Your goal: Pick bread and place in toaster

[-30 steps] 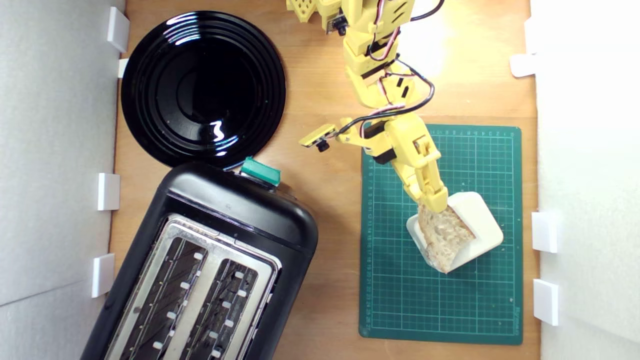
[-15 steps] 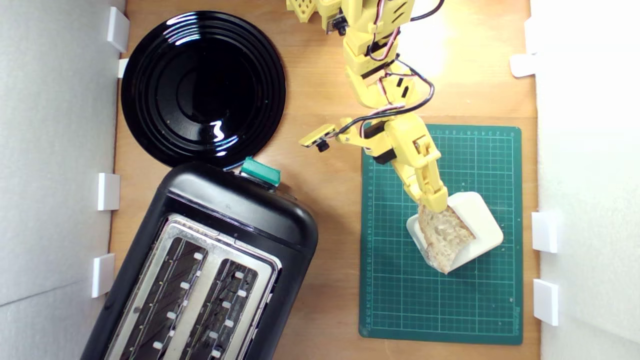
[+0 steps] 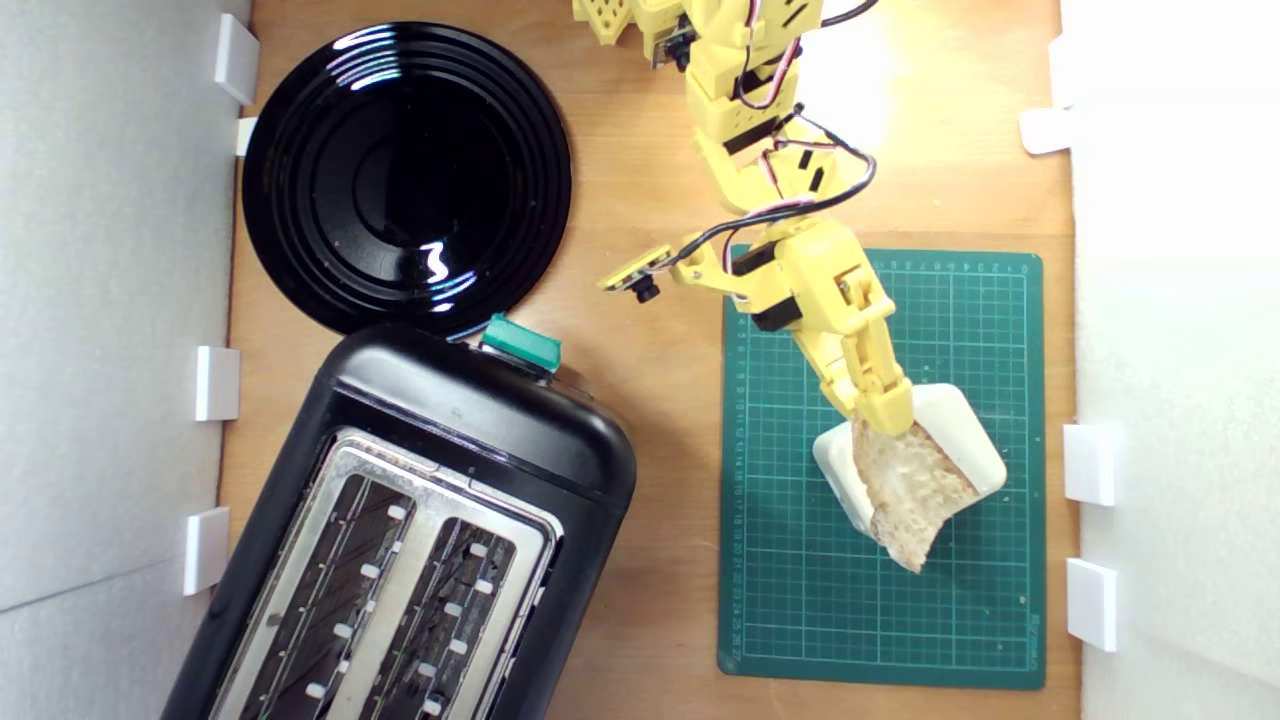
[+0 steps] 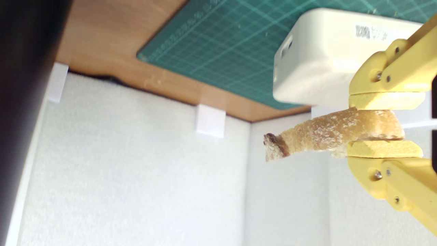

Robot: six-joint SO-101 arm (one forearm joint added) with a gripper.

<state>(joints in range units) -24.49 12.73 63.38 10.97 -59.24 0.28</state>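
Exterior view — yellow pincer point(image 3: 884, 412) clamped on bread point(image 3: 912, 492) above the white block point(image 3: 968, 440) and green mat point(image 3: 800, 600), toaster point(image 3: 420, 530) well apart at the exterior view's left, wrist view — bread point(image 4: 327, 135) pinched between both fingers point(image 4: 385, 101), clear of the block.

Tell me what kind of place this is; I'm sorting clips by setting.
Probably a tabletop robot test rig rather than a real kitchen: a wooden board fenced by white foam walls, a green cutting mat, and a yellow claw gripping bread near a toaster.
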